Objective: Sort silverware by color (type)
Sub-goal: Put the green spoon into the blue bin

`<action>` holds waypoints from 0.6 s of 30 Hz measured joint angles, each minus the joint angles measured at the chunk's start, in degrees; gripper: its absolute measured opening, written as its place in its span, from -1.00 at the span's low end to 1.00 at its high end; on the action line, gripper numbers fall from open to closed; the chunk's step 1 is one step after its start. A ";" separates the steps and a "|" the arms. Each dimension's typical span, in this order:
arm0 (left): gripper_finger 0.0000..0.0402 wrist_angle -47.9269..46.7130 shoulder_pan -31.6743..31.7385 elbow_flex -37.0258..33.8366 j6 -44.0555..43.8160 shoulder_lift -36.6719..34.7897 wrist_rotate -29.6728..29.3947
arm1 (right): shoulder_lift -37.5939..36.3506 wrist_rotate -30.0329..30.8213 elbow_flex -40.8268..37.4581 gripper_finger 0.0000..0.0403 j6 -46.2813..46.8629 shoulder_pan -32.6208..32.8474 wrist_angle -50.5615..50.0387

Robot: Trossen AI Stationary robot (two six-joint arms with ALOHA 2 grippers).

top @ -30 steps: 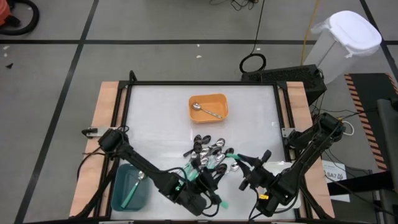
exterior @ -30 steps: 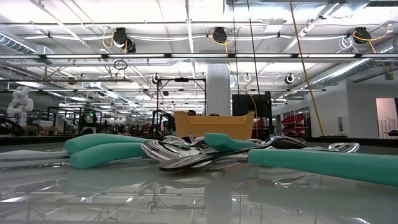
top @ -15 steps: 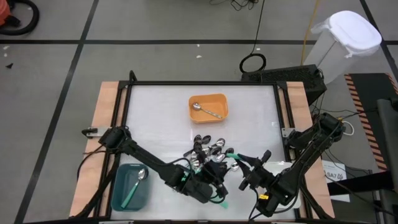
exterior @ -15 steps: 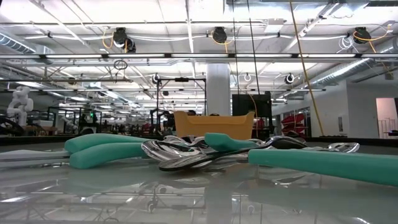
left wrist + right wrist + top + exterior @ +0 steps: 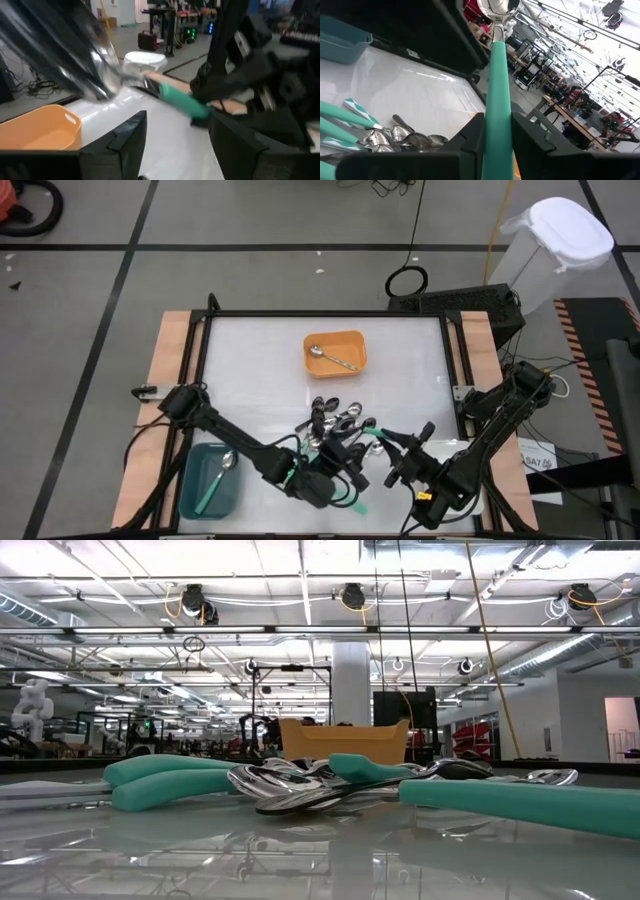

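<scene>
On my desk [image 5: 250,370]: teal tray [image 5: 205,485] holds one teal spoon, orange tray [image 5: 336,352] one silver. Spoon pile [image 5: 338,428] mid-desk. Left pincer [image 5: 340,470] open beside it; right pincer [image 5: 395,448] clamps a teal spoon [image 5: 496,75].

Spoon pile [image 5: 335,425] lies nearer the arms than the orange tray [image 5: 336,352]. Left end effector [image 5: 345,470] adjoins the pile; right end effector [image 5: 392,442] holds a teal-handled spoon [image 5: 378,430].

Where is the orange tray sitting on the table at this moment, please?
In the high view the orange tray sits at the table's far middle, beyond the spoon pile, with one silver spoon inside.
</scene>
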 joint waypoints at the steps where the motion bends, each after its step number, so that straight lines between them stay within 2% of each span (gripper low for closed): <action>1: 0.05 0.39 0.21 0.00 -0.28 0.00 0.01 | 0.00 0.02 0.00 -0.65 -0.42 -0.01 0.33; 14: 0.05 5.13 0.92 0.00 2.01 0.00 2.43 | 0.00 0.15 0.02 -0.65 -5.47 -0.03 4.93; 18: -0.08 5.67 1.23 0.00 2.52 0.00 2.55 | 0.00 0.28 0.02 -0.65 -5.47 -0.03 5.27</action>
